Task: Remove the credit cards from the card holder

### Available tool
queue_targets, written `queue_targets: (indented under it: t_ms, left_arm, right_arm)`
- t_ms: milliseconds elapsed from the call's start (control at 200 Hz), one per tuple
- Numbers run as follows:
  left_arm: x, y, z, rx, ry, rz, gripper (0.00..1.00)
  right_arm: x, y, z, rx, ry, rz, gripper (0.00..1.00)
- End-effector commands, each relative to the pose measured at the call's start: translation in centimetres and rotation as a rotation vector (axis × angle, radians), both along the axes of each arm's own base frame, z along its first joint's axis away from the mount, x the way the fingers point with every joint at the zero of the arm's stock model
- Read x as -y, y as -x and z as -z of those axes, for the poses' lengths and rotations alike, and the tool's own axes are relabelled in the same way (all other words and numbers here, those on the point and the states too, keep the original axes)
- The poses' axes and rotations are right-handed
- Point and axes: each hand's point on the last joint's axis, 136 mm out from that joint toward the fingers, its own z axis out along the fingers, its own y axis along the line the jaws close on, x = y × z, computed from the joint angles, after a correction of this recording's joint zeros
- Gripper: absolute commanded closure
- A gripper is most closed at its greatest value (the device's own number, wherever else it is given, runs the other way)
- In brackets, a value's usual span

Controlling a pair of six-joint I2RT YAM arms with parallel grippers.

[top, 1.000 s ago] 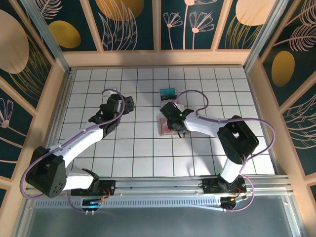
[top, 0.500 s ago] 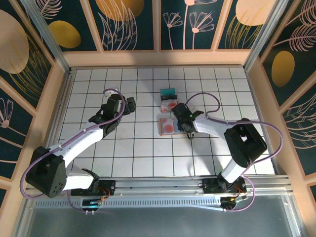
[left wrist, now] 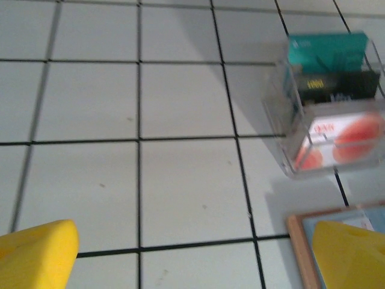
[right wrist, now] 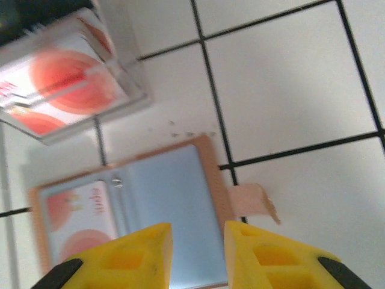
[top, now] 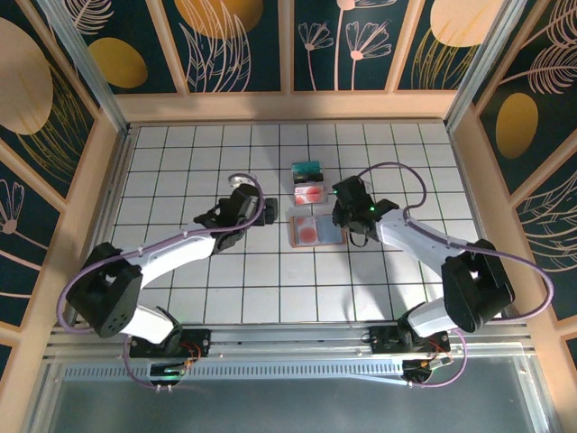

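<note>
Our right tool (right wrist: 197, 241), fingers narrowly apart and empty, hovers over the tab edge of the unfolded tan-brown card holder (right wrist: 171, 198), whose red-spotted white credit card (right wrist: 81, 211) sits in the far half, toward our widely spread left tool (left wrist: 192, 256).

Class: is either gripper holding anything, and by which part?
Nothing is held. The left gripper stands wide open beside the card holder; the right gripper hovers above it, its narrow gap empty.
</note>
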Motion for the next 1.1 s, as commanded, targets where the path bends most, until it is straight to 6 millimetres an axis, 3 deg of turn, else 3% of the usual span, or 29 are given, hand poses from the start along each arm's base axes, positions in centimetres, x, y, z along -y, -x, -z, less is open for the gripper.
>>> queue_targets:
  t_ms: [0, 125, 385, 626, 646, 726, 1096]
  left_arm:
    - [2.6, 0.2, 1.3, -0.011, -0.001, 0.085, 0.01]
    - [4.8, 0.7, 3.4, -0.041, -0.069, 0.149, 0.01]
    - [6.2, 1.2, 7.7, -0.112, -0.137, 0.200, 0.01]
    - [6.8, 1.1, 9.1, -0.134, -0.150, 0.224, 0.01]
    - [6.7, 1.1, 9.3, -0.136, -0.151, 0.224, 0.01]
    - [6.8, 1.2, 9.7, -0.145, -0.159, 0.225, 0.01]
    - [5.8, 1.6, 11.1, -0.178, -0.207, 0.212, 0.01]
  right_arm:
    - [-2.5, 0.4, -0.1, -0.018, -0.140, -0.103, 0.71]
    - [-4.8, 0.8, 0.3, -0.052, -0.232, -0.181, 0.71]
    - [-6.9, 1.4, 2.7, -0.123, -0.308, -0.255, 0.73]
    - [-7.6, 1.9, 4.6, -0.166, -0.336, -0.276, 0.74]
    - [-6.7, 1.3, 4.7, -0.164, -0.339, -0.250, 0.74]
    - [-6.7, 1.2, 5.2, -0.177, -0.343, -0.250, 0.74]
    - [-7.2, 1.4, 7.1, -0.217, -0.368, -0.267, 0.74]
